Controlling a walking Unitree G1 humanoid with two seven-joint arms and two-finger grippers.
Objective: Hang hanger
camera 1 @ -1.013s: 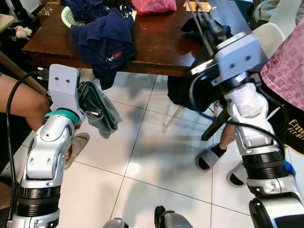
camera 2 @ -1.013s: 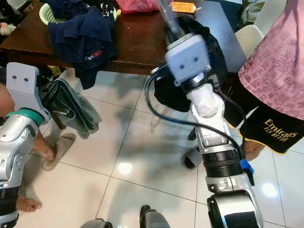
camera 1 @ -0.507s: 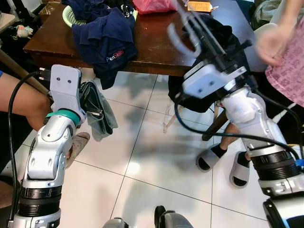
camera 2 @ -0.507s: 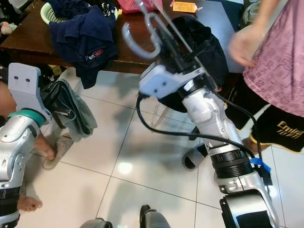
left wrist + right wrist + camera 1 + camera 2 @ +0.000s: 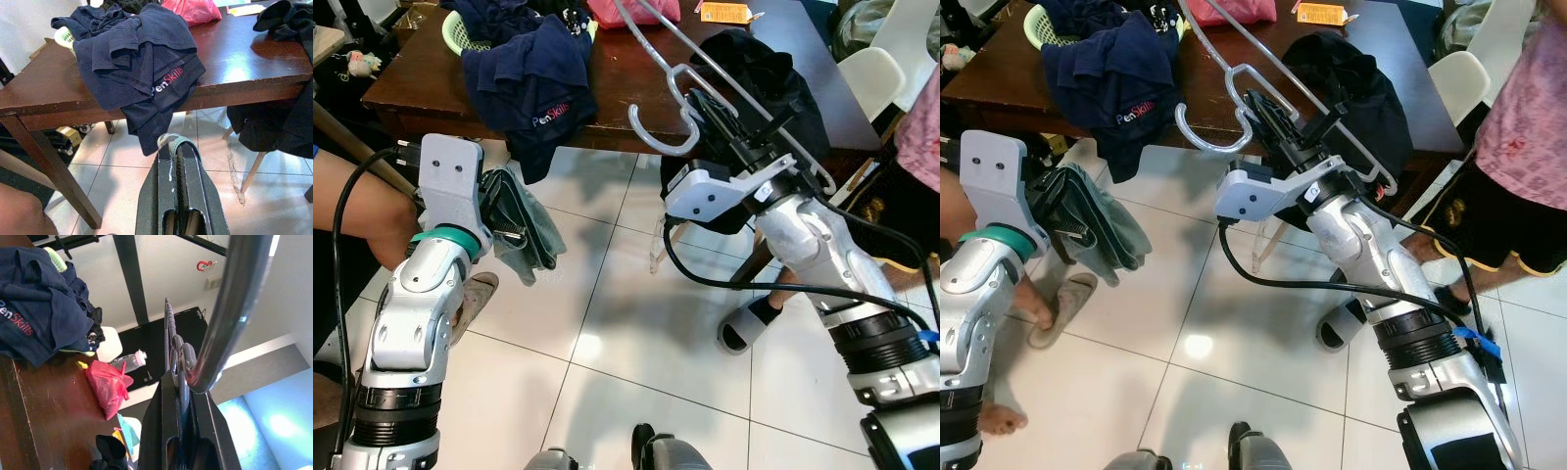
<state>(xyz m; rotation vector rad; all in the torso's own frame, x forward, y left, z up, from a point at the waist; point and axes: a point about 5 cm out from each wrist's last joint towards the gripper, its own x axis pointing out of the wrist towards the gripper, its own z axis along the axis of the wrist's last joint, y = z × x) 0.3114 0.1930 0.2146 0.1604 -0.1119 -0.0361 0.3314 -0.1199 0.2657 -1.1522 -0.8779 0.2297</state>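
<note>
Clearly clamped: right hand [image 5: 1278,122] shut on the metal hanger [image 5: 1234,83] near its hook, raised over the front edge of the desk [image 5: 1224,88], hook curling to the robot's left, probably to catch a rail. Left hand [image 5: 504,220] pinched together on a grey garment [image 5: 533,235], kept low beside the desk. Navy shirt [image 5: 533,73] heaped on the desk.
</note>
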